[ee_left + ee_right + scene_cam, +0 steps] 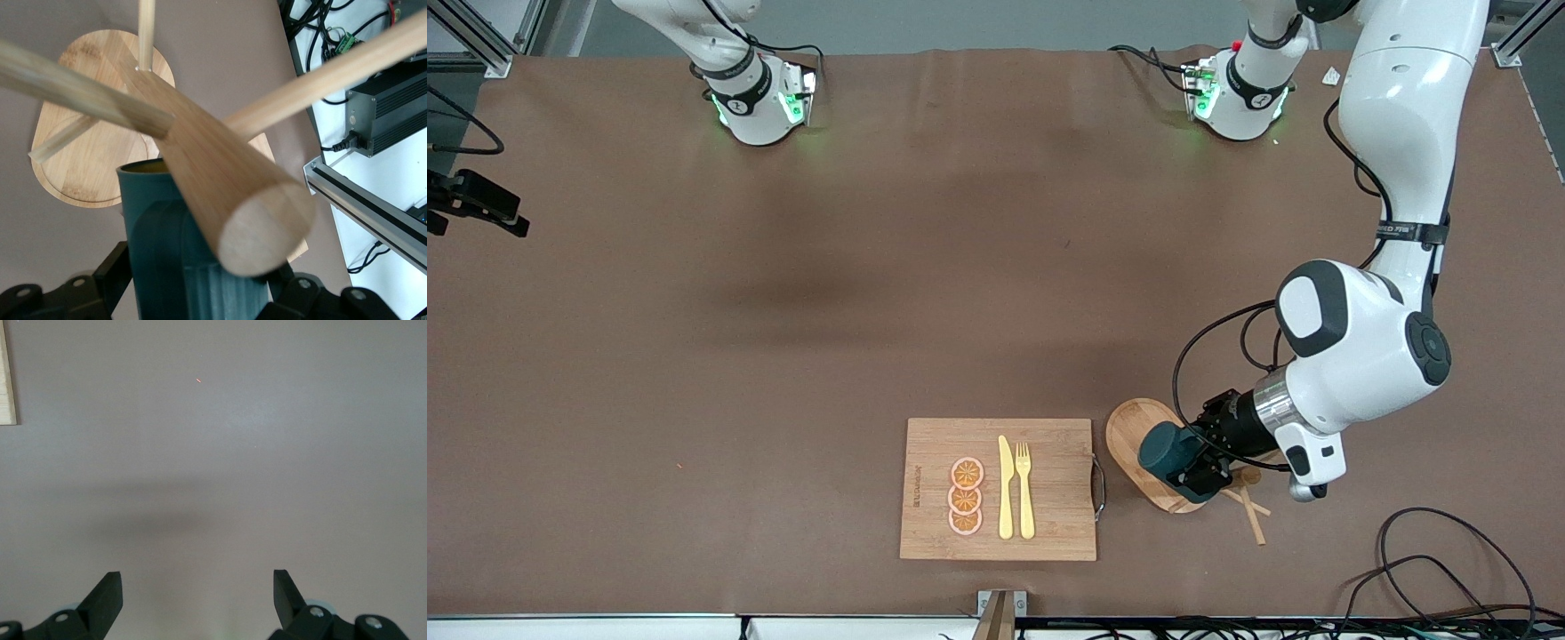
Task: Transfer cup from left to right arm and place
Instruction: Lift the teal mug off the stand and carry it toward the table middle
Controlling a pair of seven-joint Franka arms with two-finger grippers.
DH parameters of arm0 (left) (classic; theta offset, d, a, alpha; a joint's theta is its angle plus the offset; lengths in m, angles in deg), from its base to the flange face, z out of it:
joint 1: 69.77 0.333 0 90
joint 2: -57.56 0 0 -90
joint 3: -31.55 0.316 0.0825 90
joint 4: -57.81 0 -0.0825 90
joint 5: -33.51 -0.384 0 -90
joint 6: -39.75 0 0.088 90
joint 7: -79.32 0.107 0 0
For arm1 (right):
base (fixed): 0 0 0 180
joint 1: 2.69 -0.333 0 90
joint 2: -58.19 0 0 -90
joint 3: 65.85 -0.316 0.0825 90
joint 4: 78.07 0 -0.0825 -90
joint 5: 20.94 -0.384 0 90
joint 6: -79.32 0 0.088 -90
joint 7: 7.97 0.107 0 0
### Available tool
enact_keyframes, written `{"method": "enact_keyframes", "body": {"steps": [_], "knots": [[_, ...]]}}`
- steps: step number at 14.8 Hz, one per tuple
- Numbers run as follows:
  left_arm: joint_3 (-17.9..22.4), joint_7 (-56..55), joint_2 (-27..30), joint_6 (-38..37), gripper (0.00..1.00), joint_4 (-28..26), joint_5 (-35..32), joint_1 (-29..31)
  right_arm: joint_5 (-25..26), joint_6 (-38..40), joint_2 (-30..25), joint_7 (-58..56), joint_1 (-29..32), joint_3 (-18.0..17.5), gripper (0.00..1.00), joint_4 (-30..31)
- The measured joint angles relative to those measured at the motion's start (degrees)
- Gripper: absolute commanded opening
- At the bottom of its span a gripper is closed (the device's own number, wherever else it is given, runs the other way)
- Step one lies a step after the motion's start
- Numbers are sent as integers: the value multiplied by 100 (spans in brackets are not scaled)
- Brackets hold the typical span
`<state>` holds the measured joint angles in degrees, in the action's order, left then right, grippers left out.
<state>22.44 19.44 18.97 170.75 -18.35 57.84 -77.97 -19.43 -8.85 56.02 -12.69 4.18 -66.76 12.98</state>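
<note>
The left gripper is clamped on the small dark teal-green cylindrical cup, its black fingers pressed against the cup's sides, with the yellowish inside visible at the rim in the left wrist view. The cup lies tipped sideways in the grip, over the oval wooden tray. The left arm reaches down from its base along the table's edge, elbow bent, forearm nearly level, wrist turned toward the tray. A wooden mug stand with peg arms fills the left wrist view, close to the camera, and shows in the front view at the tray's end nearest the left arm. Beside the tray, toward the right arm's end, sits a rectangular bamboo cutting board carrying three orange slices, a yellow knife and a yellow fork.

The right gripper waits with fingers spread wide above bare brown table covering.
</note>
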Motion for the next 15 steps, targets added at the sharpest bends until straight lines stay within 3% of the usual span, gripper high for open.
{"method": "enact_keyframes", "body": {"steps": [4, 7, 15], "knots": [[-268, -256, 136, -3, 47, 131, 0, -81, 0, 0, 0, 0, 0, -1, 100, -3], [-300, -509, 336, -20, 47, 135, -274, -528, 0, 0, 0, 0, 0, -1, 100, -5], [-243, -1604, 291, 386, 47, 96, -2985, -2211, -1, -4, 22, -17, -53, -35, 100, -1]]}}
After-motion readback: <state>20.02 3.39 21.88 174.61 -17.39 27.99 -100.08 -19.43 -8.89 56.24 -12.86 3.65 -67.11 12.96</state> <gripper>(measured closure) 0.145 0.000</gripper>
